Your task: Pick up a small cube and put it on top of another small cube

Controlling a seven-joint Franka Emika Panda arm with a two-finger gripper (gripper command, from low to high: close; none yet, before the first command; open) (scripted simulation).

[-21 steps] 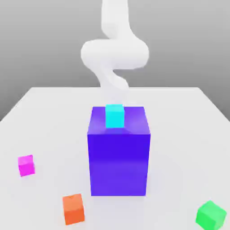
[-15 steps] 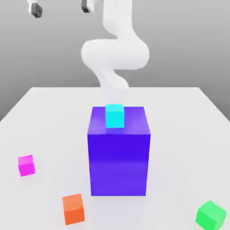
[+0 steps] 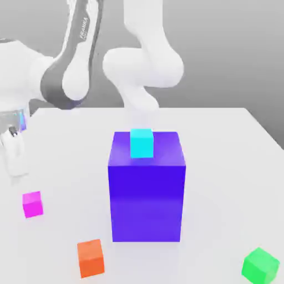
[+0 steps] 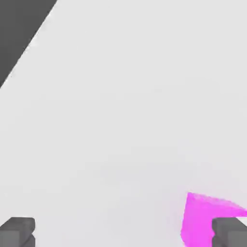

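**The arm swings down toward the pink cube**

A moment ago the arm stood tall behind the big blue-violet block [image 3: 146,186], and its hand was high up near the top of the exterior view. Now the arm has bent over and come low on the exterior view's left. The end effector [image 4: 123,232] hangs close above the white counter [image 3: 222,166]. Its two dark fingers [image 4: 17,231] stand wide apart, and nothing is between them.

The small cube [image 3: 32,203], the pink one, sits on the counter near the exterior view's left edge, just below and beside the white hand. In the hand view the same cube [image 4: 202,217] lies right next to one finger, not in the middle of the gap. So I think the hand needs to slide over a little before it can go down and squeeze.

A light blue cube [image 3: 141,142] rests on top of the big block. An orange cube [image 3: 91,258] and a green cube [image 3: 260,264] sit at the front. None of them has moved, and no stacking has started yet
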